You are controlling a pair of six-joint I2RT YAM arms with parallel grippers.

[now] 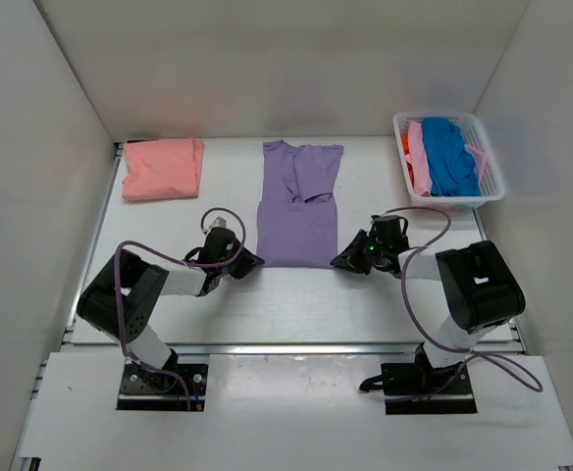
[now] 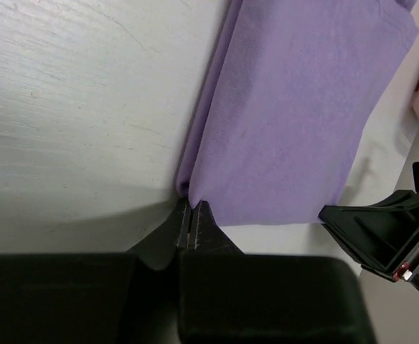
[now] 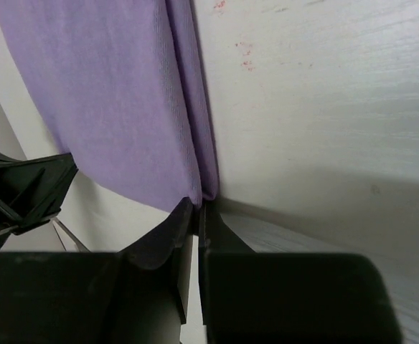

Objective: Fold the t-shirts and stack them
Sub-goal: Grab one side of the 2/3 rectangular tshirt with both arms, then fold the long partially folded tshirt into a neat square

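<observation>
Both arms rise from their bases, then bend inward, forearms low and pointing toward each other. The left gripper (image 1: 250, 261) and right gripper (image 1: 340, 261) each have fingers pressed together, pinching a near corner of the purple shirt (image 1: 296, 221).

- A robot lab test cell.
- Plain white panels (image 1: 286, 59) wall a white bench (image 1: 385, 294) on three sides.
- The left arm (image 1: 134, 294) and the right arm (image 1: 473, 285) are bolted on plates (image 1: 159, 391) at its near edge, with purple cables (image 1: 405, 294) looped along them.
- A purple shirt (image 1: 296, 231), a pink shirt (image 1: 162, 169) and a basket (image 1: 442, 116) are set out on it.
</observation>
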